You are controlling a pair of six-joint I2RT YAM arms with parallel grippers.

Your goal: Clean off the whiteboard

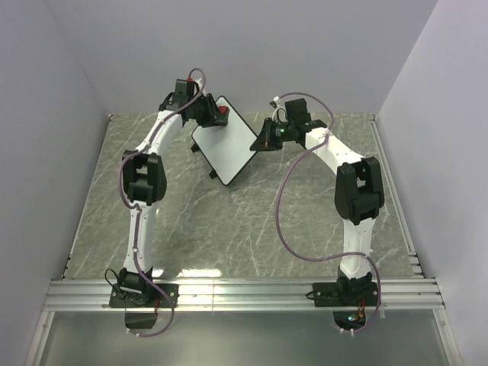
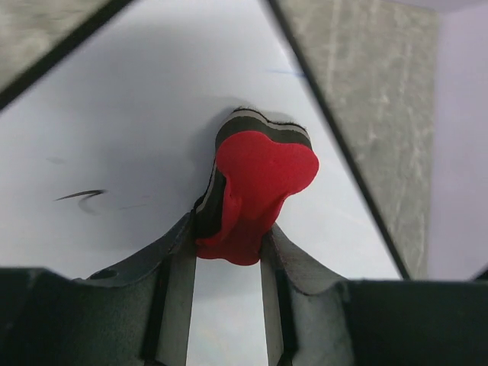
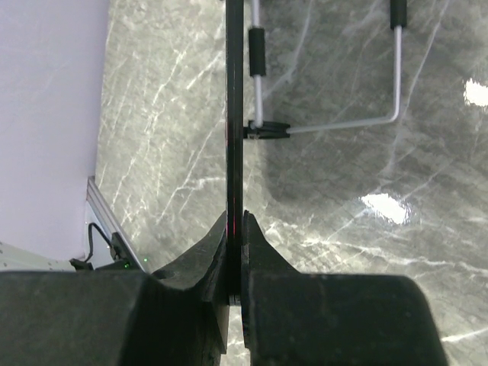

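Observation:
The whiteboard is held tilted above the table at the back centre. My right gripper is shut on its right edge; in the right wrist view the board shows edge-on between my fingers, my gripper clamping it. My left gripper is shut on a red eraser with a dark felt layer, pressed on the board's upper part. In the left wrist view the eraser rests on the white face, held in my gripper. A small dark mark shows left of it.
The grey marble table lies below. The board's wire stand hangs behind it. White walls enclose the left, back and right. An aluminium rail runs along the near edge.

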